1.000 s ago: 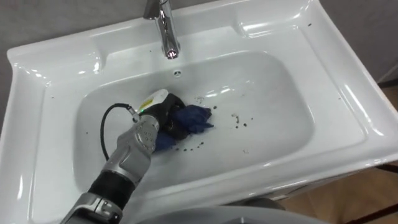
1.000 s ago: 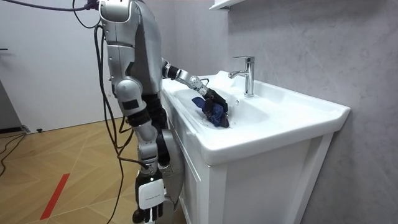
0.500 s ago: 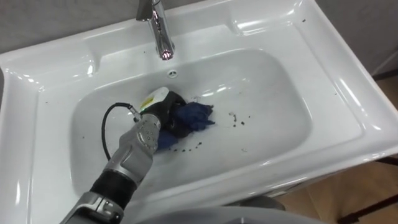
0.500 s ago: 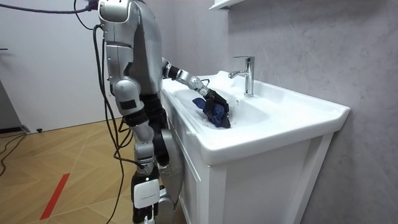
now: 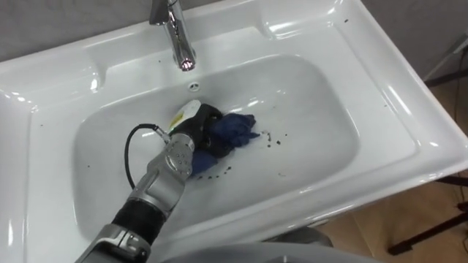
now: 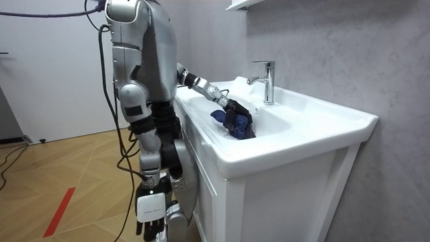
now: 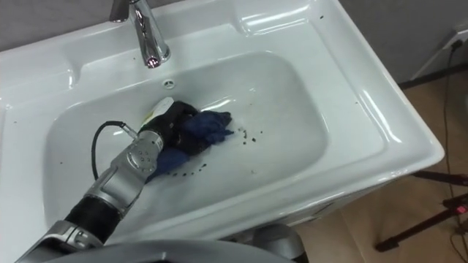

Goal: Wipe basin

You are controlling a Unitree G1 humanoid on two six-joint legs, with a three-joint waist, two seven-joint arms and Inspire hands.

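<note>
White ceramic basin [image 5: 380,109], seen from above, with the robot standing close against its front edge. The left arm reaches in over the near rim from the lower left. The left hand [image 5: 199,130] rests on the basin floor, its fingers curled into a bunched blue cloth [image 5: 234,131] that lies at mid-bowl. Dark specks [image 5: 274,139] dot the bowl just beside the cloth. Beyond lie the overflow hole [image 5: 193,86] and the chrome tap [image 5: 175,33]. In the room view, the right hand [image 6: 150,225] hangs beside the leg.
</note>
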